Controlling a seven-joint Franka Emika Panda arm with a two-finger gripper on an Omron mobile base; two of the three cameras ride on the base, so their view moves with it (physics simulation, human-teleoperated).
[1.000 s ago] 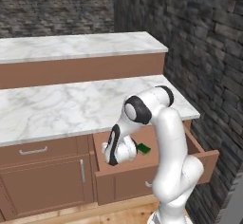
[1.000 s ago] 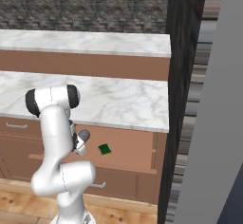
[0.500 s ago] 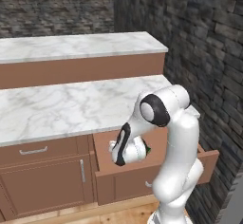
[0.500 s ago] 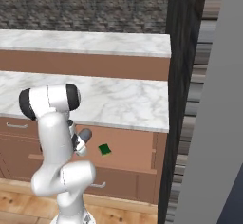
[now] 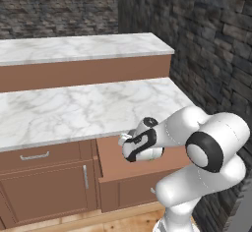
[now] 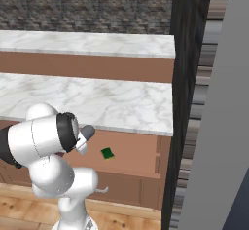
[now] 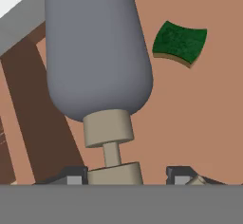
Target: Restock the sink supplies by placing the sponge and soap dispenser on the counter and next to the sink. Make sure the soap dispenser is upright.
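The soap dispenser (image 7: 97,47) is held tilted in my gripper above an open wooden drawer, a dark grey bottle with its beige pump top (image 7: 114,171) pointing at the hand camera. My gripper (image 7: 127,176) is holding the soap dispenser, one fingertip on each side of the pump top. In the left base view the gripper (image 5: 123,140) reaches over the drawer (image 5: 142,169) under the marble top. The green sponge (image 7: 180,42) lies flat on the drawer floor beyond the bottle. The right base view shows the sponge (image 6: 107,153) just right of the soap dispenser (image 6: 87,132). The sink and its counter are out of view.
A plain marble top (image 5: 74,110) overhangs the drawer, with a raised marble ledge (image 5: 78,46) behind it. A dark stone wall (image 5: 211,44) stands close on the right. Closed cabinet doors and a drawer (image 5: 39,187) lie to the left.
The arm's elbow has swung right and lower, and the hand has risen a little. The jaws have narrowed around the pump top. The sponge has not moved, but the bottle has risen with the hand.
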